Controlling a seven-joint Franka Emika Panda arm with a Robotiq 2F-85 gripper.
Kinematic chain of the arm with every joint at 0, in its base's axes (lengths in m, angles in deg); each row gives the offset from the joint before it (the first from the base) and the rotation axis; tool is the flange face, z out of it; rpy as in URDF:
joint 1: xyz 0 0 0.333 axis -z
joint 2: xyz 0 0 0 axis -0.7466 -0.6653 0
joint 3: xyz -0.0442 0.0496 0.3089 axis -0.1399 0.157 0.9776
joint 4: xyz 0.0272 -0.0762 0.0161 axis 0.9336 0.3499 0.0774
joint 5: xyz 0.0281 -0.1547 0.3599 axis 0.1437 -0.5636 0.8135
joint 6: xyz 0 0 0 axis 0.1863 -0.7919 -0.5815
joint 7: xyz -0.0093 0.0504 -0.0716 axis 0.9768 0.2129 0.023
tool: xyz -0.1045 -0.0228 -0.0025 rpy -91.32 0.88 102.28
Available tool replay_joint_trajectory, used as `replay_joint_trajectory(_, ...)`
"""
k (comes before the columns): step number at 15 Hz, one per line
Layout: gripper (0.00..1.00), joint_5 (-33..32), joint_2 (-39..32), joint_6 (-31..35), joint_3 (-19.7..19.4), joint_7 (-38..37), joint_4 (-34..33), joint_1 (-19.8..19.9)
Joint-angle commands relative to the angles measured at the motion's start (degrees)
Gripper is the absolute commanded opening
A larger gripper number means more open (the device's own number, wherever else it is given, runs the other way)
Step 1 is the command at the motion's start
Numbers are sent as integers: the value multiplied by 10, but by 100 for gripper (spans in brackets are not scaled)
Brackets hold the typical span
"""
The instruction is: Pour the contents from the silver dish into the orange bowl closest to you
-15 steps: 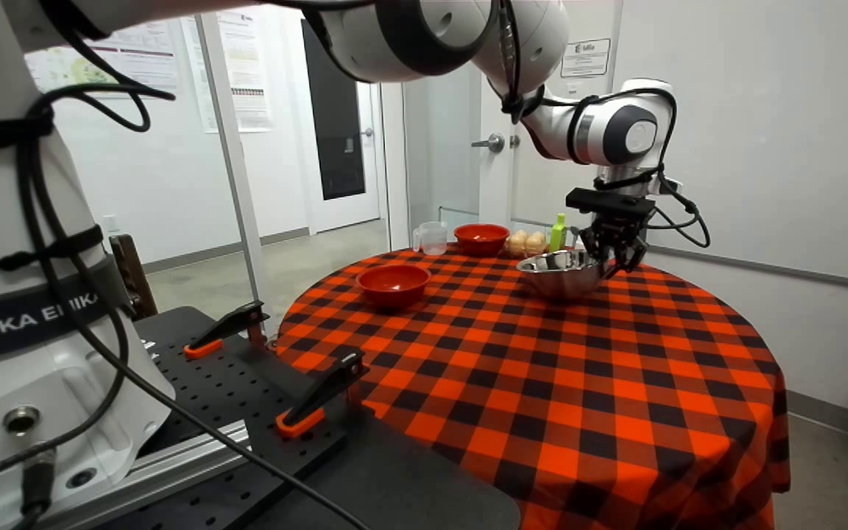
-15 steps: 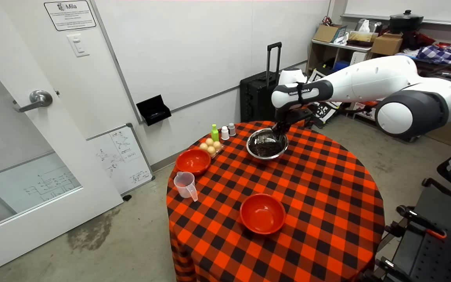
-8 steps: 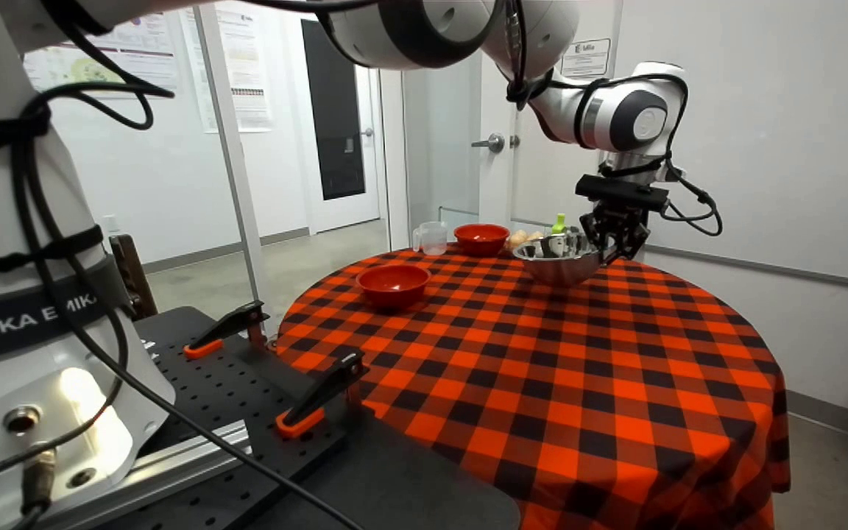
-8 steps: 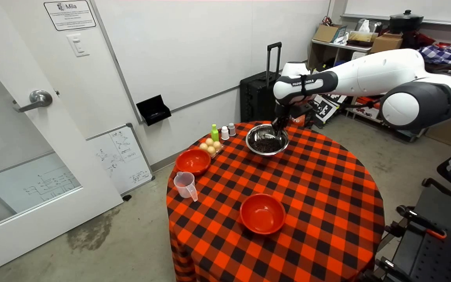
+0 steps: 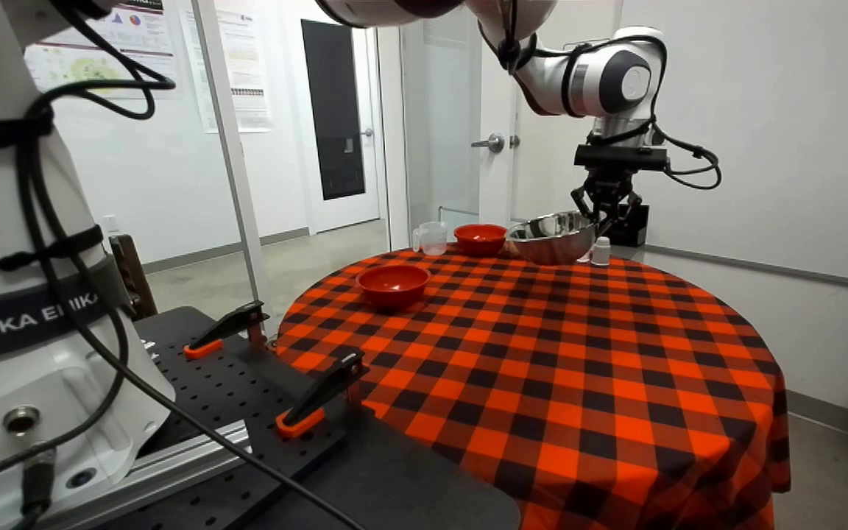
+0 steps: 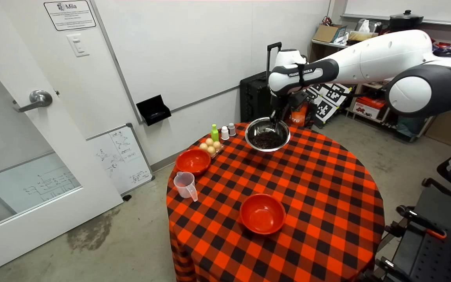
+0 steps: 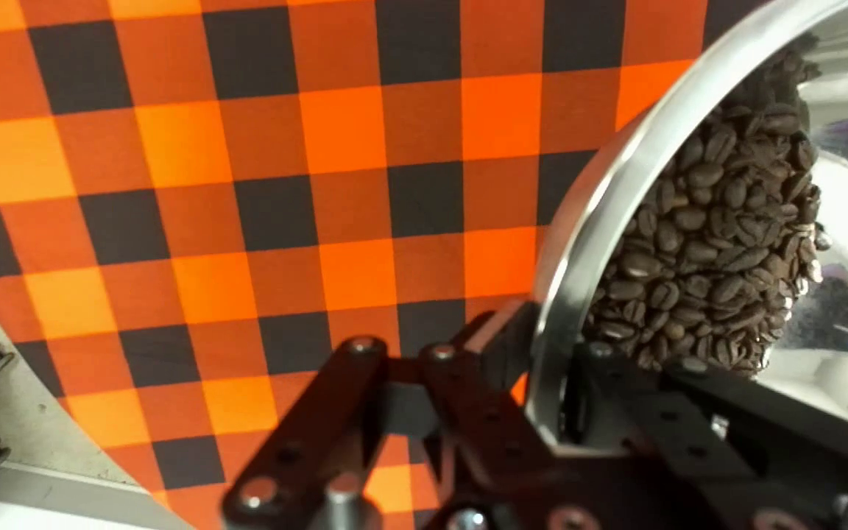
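The silver dish (image 5: 550, 249) is a shiny metal bowl holding dark coffee beans; it also shows in an exterior view (image 6: 253, 145) and the wrist view (image 7: 592, 221). My gripper (image 5: 599, 223) is shut on its rim, one finger outside and one inside, as the wrist view shows (image 7: 546, 368). The dish hangs above the far part of the table, tilted slightly with the gripper side higher. The orange bowl (image 6: 262, 216) stands empty on the cloth nearer the robot base, apart from the dish; it shows in both exterior views (image 5: 394, 296).
A smaller-looking red-orange bowl (image 6: 193, 162) stands at the table edge by a clear measuring cup (image 6: 185, 185). Eggs (image 6: 210, 147), a green bottle (image 6: 214, 133) and white shakers (image 6: 224, 133) stand beside the dish. The round table has a checked cloth (image 5: 542, 383).
My gripper has risen with the silver dish in its grip, lifting it higher off the table. The dish has tilted slightly. The orange bowl has not moved.
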Motion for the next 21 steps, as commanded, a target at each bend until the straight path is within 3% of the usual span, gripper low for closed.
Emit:
replay_joint_trajectory(1,2,-30,72,28,-4,6,110,-26)
replay_joint_trajectory(5,2,-50,134,77,1,1,216,-51)
replay_joint_trajectory(14,2,-79,279,197,-33,-8,446,-117)
replay_joint_trajectory(17,2,-112,327,258,-49,-34,529,-141)
replay_joint_trajectory(21,2,-180,356,332,-96,-112,592,-190)
